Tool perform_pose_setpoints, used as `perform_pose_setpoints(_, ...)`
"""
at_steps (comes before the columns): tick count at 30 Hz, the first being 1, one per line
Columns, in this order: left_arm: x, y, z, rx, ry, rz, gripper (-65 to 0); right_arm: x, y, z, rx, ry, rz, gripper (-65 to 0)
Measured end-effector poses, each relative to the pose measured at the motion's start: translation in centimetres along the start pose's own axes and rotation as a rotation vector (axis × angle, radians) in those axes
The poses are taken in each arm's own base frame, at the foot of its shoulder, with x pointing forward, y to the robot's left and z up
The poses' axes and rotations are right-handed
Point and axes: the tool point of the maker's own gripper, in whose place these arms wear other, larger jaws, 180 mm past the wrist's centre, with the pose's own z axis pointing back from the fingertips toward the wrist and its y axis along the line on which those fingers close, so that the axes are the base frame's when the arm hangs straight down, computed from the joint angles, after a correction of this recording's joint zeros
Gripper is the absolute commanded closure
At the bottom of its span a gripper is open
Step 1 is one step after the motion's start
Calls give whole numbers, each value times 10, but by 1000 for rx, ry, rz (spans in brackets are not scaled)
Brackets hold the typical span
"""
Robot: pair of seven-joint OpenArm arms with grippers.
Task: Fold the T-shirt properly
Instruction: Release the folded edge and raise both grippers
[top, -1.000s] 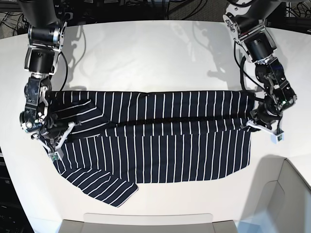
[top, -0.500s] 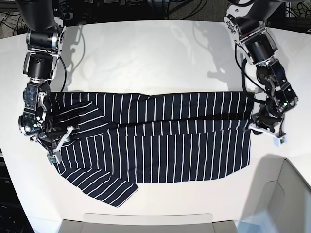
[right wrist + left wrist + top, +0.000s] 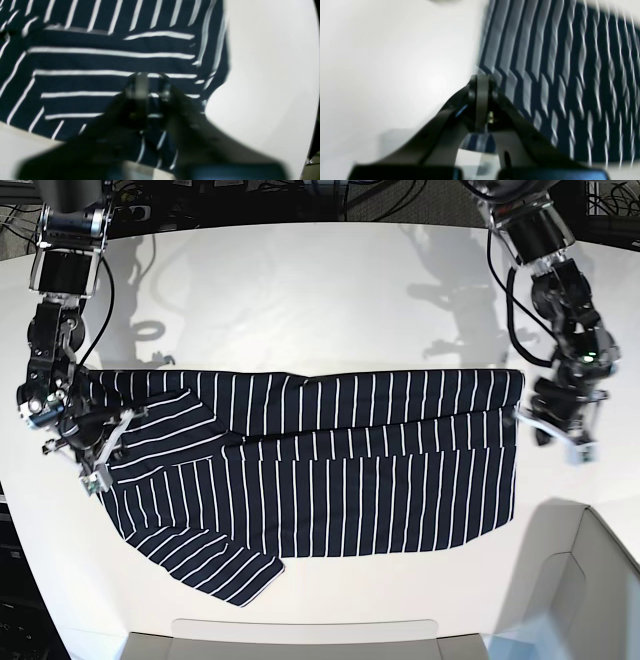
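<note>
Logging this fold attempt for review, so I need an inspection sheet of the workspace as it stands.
Surface: white table, bare around the garment.
Job's things: T-shirt lies spread flat, one long edge folded over, one sleeve sticking out at the near corner.
Clutter: nothing seen.
Grippers: left end effector shut at the shirt's side edge; right end effector shut at the opposite side edge; whether either pinches fabric cannot be told.
Cables: black cables along the arms.
Surroundings: pale bin edge at the near corner; wiring behind the table.

No legible text, label, brand or number on anything in view.
</note>
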Motion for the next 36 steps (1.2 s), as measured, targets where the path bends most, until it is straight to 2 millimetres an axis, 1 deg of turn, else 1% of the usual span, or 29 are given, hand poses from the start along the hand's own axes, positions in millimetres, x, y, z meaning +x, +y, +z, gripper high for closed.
perform_pose_setpoints(2,-17,-27,-11,-61,39,-27,0,-14,0,-6,5,28,-23,0)
perform_pose_setpoints(4,-26,-45,-21,-112,48,-46,0,-23,-4,-11,8,29,-69,0)
perform_pose_setpoints(5,-29,-50,-27,-125,50,-46,0,-32,-6,-15,5,49,-82,0)
perform_pose_setpoints(7,-43,-51,-38,-129,86,-44,0,-47,-6,-23,9,91,-108,0)
perform_pose_setpoints(9,-65,-49,-46,-123,159,-38,0,-60,-5,-30,3,143,-106,0)
perform_pose_setpoints(10,-64,-51,-49,-136,136,-24,0,-59,-4,-32,4,137,-110,0)
perform_pose_setpoints(12,-69,-48,-54,-125,169,-39,0,-60,-5,-34,-8,151,-88,0)
perform_pose_setpoints(13,-74,-44,-54,-107,181,-59,0,-62,-4,-34,-11,149,-81,0)
perform_pose_setpoints(14,-83,-40,-53,-88,199,-80,0,-64,-3,-34,-10,134,-81,0)
perform_pose_setpoints(17,-121,-28,-44,-43,281,-130,0,-72,3,-28,-13,133,-63,0)
perform_pose_setpoints(19,-134,-23,-35,-35,276,-159,0,-80,12,-22,-4,122,-53,0)
perform_pose_setpoints(22,-153,-14,-15,-29,261,-182,0,-90,21,-13,-3,127,-19,0)
perform_pose_setpoints(25,-168,-6,4,-12,279,-216,0,-102,32,-2,10,129,6,0)
perform_pose_setpoints(29,-179,1,19,-2,283,-240,0,-113,44,10,18,132,40,0)
perform_pose_setpoints(32,-190,6,33,9,303,-258,0,-125,55,21,31,137,55,0)
perform_pose_setpoints(36,-204,27,56,44,315,-215,0,-139,72,37,101,125,16,0)
